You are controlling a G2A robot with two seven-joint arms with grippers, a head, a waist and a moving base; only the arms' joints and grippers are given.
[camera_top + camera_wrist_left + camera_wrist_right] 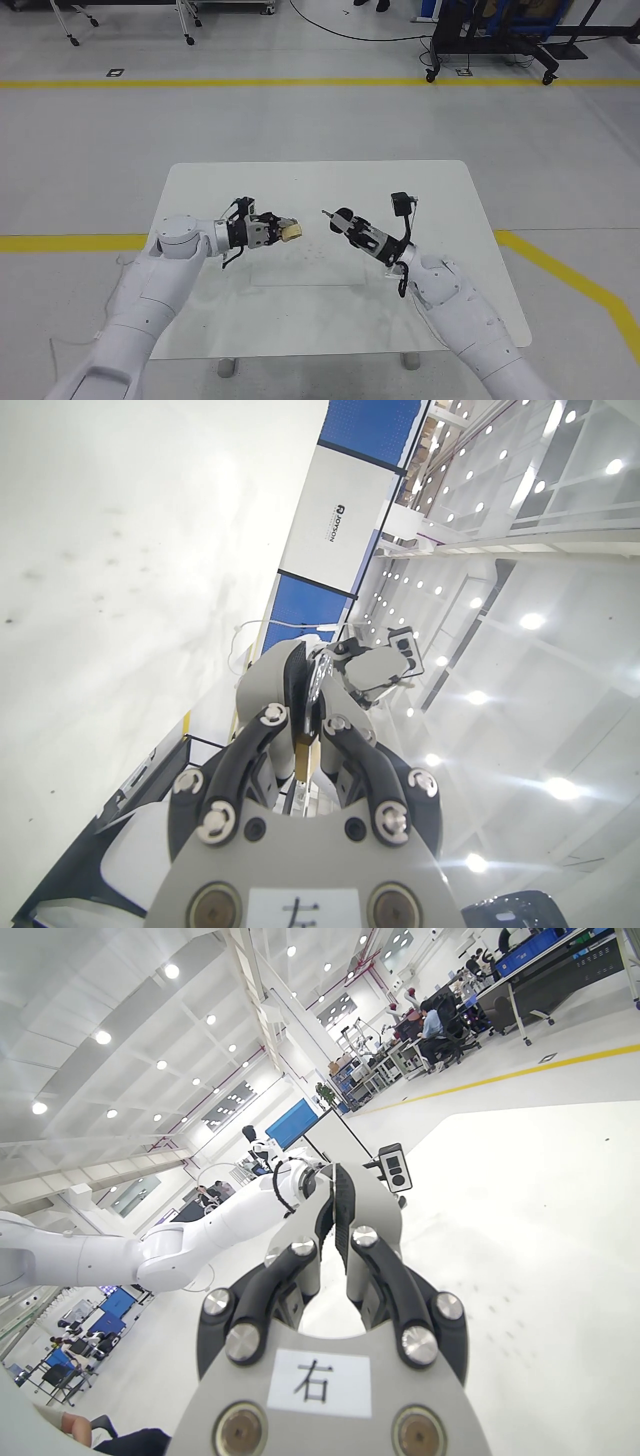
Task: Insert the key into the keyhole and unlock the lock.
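1. Top view: the left pincer hangs over the middle of the white surface, pinching the brass lock, which juts from its tip toward the other arm
2. Top view: the right pincer is just opposite, also above the surface, and grips the key; the key's thin blade points past the lock
3. Top view: a small gap lies between the key's tip and the lock, so the two are near but not touching
4. Left wrist view: the left pincer is closed on the lock, whose brass body shows between the black links
5. Right wrist view: the right pincer has its ribbed pads pressed almost together, with a thin metal edge between them
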